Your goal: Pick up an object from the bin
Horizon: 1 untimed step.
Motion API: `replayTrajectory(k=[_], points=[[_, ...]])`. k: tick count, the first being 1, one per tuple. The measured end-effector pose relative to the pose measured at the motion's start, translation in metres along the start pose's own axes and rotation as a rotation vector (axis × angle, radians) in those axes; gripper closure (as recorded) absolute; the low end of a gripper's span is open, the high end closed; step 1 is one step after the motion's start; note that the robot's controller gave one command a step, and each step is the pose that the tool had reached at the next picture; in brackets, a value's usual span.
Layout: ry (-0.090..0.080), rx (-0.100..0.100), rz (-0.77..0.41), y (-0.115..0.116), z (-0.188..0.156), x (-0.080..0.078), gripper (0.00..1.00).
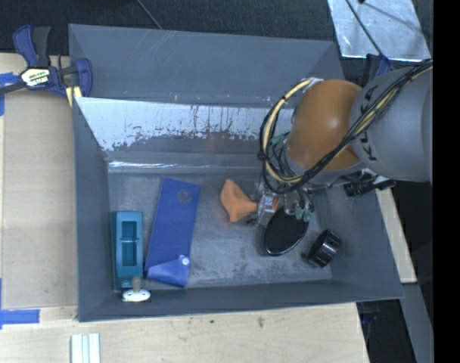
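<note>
My gripper (278,203) hangs low over the right half of the bin floor, under the arm's orange cover and cables. Just to its left lies an orange crumpled lump (234,200), touching or nearly touching the gripper's side. Directly below the gripper in the view rests a glossy black oval thing (283,235), its upper end hidden under the gripper. A short black cylinder (322,248) lies to the right of the oval, near the bin's right wall.
A flat blue pouch (173,229) lies slanted at the floor's left centre. A teal tape dispenser (128,248) stands along the left wall, with a small white disc (136,296) at its front end. The arm covers the bin's right rear.
</note>
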State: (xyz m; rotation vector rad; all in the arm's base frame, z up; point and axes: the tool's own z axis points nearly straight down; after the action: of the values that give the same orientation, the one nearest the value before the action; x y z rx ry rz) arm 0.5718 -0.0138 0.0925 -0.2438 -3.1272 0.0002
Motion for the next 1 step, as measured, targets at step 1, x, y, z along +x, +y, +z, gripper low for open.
replayTrajectory(k=[1], points=[[-0.005, 0.000, 0.000, 0.0001, -0.0188, -0.0013, 1.00]])
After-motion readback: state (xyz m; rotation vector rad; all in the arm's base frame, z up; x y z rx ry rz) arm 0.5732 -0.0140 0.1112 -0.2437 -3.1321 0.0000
